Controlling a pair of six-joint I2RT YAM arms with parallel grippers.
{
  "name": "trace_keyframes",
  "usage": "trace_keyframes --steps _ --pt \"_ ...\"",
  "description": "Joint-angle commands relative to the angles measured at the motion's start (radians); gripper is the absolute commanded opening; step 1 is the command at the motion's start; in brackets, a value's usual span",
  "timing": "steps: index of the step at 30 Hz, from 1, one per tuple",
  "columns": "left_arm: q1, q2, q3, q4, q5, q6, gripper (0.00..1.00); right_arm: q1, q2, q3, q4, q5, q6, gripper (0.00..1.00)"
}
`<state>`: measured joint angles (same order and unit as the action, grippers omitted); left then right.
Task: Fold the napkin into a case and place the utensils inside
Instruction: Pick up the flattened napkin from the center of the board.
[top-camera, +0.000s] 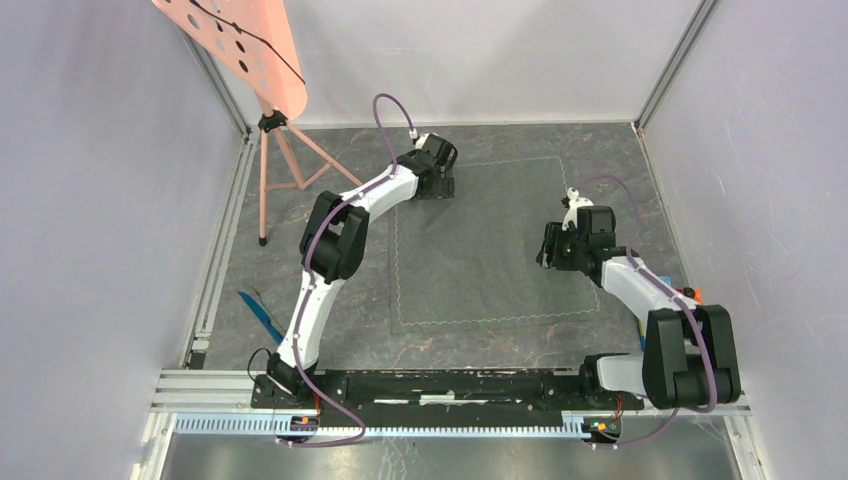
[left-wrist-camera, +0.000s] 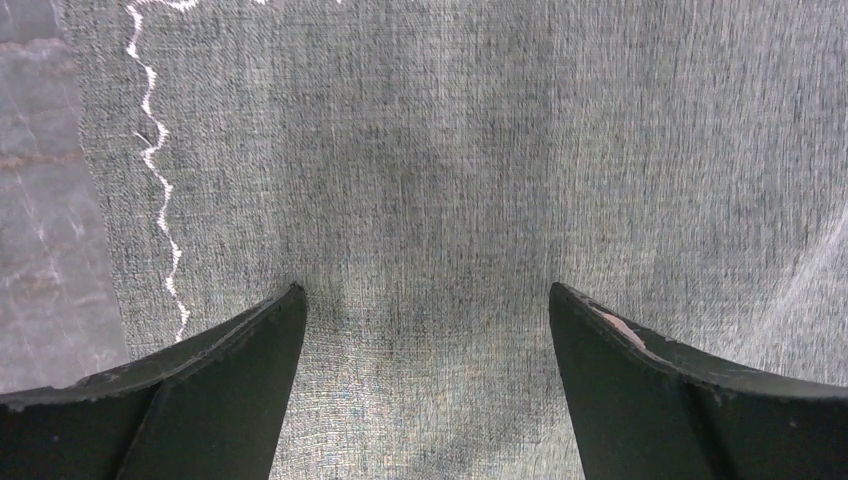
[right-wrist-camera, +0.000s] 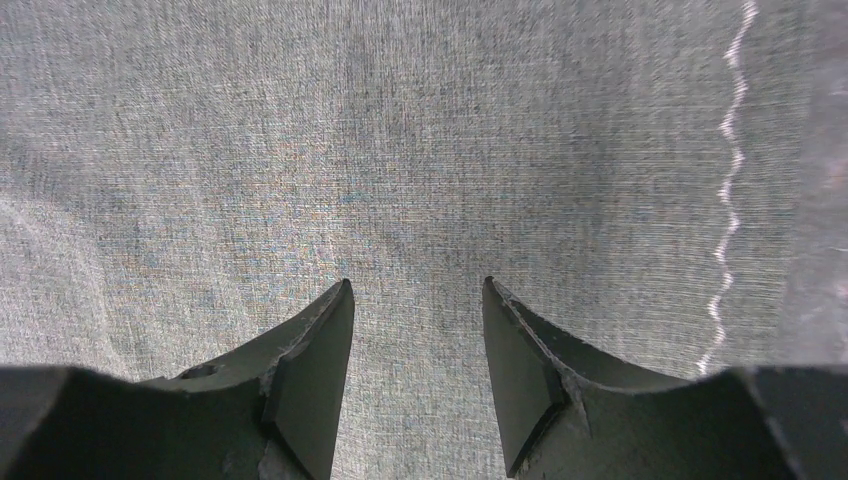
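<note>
Napkin laid out flat, before any fold. The napkin (top-camera: 480, 250) lies spread as a near-square sheet on the slate floor (top-camera: 480, 345), so it has no long axis of its own yet; the first crease will supply one. Both of your end effectors are directly above the napkin, not beside it. The left gripper (top-camera: 437, 188) is over the napkin's far left corner with its jaws spread wide and nothing between them. In the left wrist view the stitched hem (left-wrist-camera: 155, 170) runs just outside the left-hand finger, with bare floor beyond it. The right gripper (top-camera: 547, 245) is over the napkin's right edge, about halfway along that edge. Its jaws stand closer together but are visibly apart and grasp nothing, with plain weave showing in the gap. In the right wrist view the right hem (right-wrist-camera: 728, 200) lies just outside the right-hand finger. Whether either pair of fingertips touches the napkin cannot be told. For each arm, then, the edge you need lies outward from the jaws and the body of the napkin inward, so a fold would probably carry a hem inward over the napkin's middle. A blue-handled utensil (top-camera: 262, 317) lies well to the left of the napkin's near left corner, closer to your left arm. No other utensil can be made out.
</note>
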<state>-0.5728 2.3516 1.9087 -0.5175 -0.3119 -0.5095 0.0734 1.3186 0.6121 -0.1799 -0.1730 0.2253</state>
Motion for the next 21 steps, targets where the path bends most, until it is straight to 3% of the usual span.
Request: trace_keyframes --steps 1,6,11,14,17,21 --pt "0.024 0.082 0.120 -0.069 0.007 0.071 0.97 0.002 -0.105 -0.021 0.059 0.070 -0.027 0.56" --pt "0.055 0.142 0.249 -0.131 0.017 0.112 0.97 0.002 -0.153 0.009 -0.007 0.113 -0.053 0.56" --pt "0.035 0.035 0.221 -0.165 0.044 0.113 0.97 0.001 -0.244 0.048 -0.142 0.194 -0.054 0.63" --pt "-0.002 -0.097 0.124 -0.188 0.097 0.071 0.97 0.001 -0.295 0.084 -0.284 0.287 -0.026 0.72" --pt "-0.057 -0.273 -0.067 -0.143 0.201 -0.009 0.97 -0.008 -0.336 0.115 -0.434 0.398 0.047 0.80" --pt "-0.182 -0.495 -0.332 -0.041 0.364 -0.084 0.97 -0.065 -0.381 0.079 -0.543 0.336 0.129 0.74"
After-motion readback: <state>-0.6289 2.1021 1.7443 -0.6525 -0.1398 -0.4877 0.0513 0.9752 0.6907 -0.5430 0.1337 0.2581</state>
